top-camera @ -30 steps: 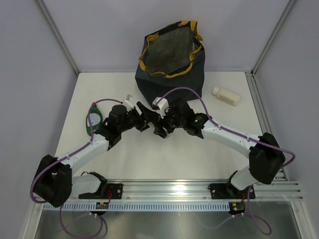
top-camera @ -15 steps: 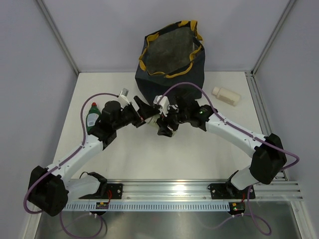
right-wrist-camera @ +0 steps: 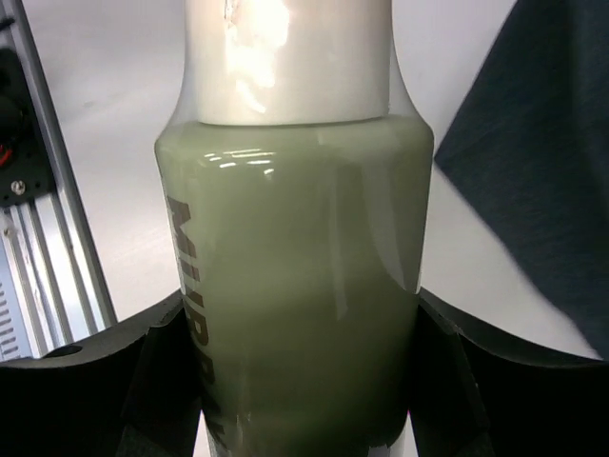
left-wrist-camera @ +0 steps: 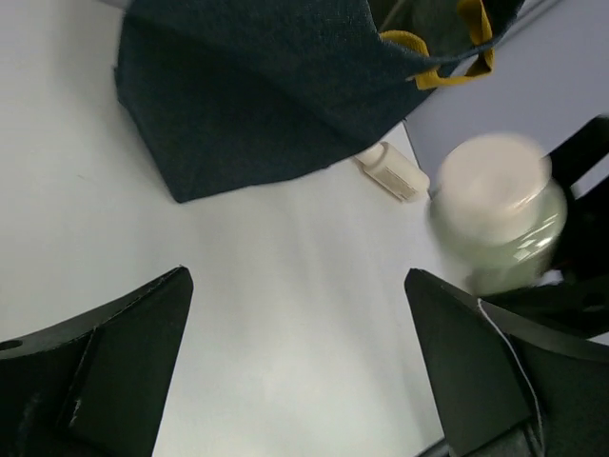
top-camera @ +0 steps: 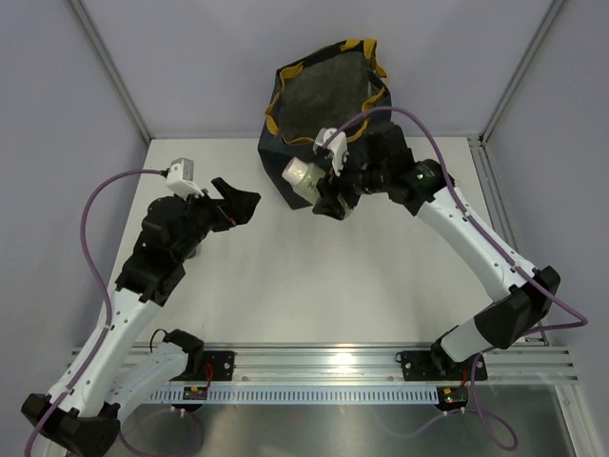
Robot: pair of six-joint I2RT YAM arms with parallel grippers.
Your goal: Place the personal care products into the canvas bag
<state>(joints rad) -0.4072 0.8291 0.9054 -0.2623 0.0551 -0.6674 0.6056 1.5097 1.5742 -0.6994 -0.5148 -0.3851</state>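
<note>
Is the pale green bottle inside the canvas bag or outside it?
Outside: the right tool holds the bottle beside the canvas bag, in front of its navy wall.

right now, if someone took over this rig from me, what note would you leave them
Left gripper: jaws wide open, empty, left of the canvas bag.
Right gripper: jaws shut on the pale green bottle with a white cap, held at the bag's front, not yet over its opening.
Cream bottle: lying on the table by the bag's base.
Done: no bottle shows inside the bag from above.
Left: drop the green bottle in, then fetch the cream one.
</note>
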